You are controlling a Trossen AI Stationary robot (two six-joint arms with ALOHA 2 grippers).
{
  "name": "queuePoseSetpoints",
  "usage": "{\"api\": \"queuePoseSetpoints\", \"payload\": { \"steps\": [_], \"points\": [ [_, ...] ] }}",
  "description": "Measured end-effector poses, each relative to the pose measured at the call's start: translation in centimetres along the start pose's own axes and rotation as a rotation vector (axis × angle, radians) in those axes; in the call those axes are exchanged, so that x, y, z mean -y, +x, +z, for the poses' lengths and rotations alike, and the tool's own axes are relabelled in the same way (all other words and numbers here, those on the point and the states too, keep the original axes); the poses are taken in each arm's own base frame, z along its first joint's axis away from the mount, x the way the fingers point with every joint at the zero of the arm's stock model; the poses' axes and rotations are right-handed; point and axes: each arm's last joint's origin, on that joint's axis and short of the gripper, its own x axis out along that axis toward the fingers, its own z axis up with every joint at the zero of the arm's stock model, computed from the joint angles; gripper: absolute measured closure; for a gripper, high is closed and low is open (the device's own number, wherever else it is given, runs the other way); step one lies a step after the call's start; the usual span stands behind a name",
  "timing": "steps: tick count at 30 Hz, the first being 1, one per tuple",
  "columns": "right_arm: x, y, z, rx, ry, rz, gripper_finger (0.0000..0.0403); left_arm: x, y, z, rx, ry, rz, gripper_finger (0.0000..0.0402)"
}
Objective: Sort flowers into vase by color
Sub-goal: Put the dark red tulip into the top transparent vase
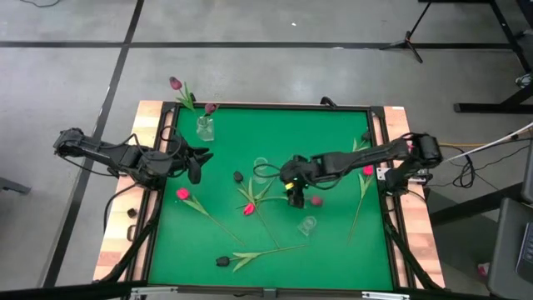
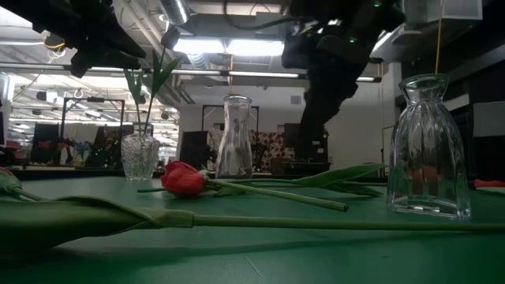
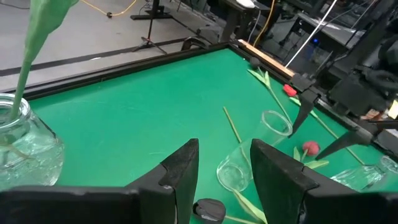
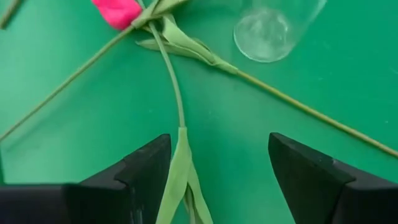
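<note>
Right gripper [image 4: 211,171] open over stem [image 4: 169,74]; left gripper [image 1: 196,163] near table's edge.

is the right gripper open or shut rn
Open. In the right wrist view the right gripper hangs over the green table, its two dark fingers spread wide, with a tulip stem between them, ungripped.

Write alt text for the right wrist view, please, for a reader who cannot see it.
The right gripper is open over the green table, its jaws on either side of a green flower stem. A pink flower head and an empty glass vase lie beyond.
</note>
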Motion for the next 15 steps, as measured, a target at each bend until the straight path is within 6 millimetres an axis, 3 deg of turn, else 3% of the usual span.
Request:
{"api": "queuePoseSetpoints", "payload": {
  "steps": [15],
  "points": [
    [-0.2,2.6,0.4,-0.071,-0.034,-0.013,0.0134,0.6,0.4,-0.3,-0.063,0.001,-0.07,0.0261]
  ]
}}
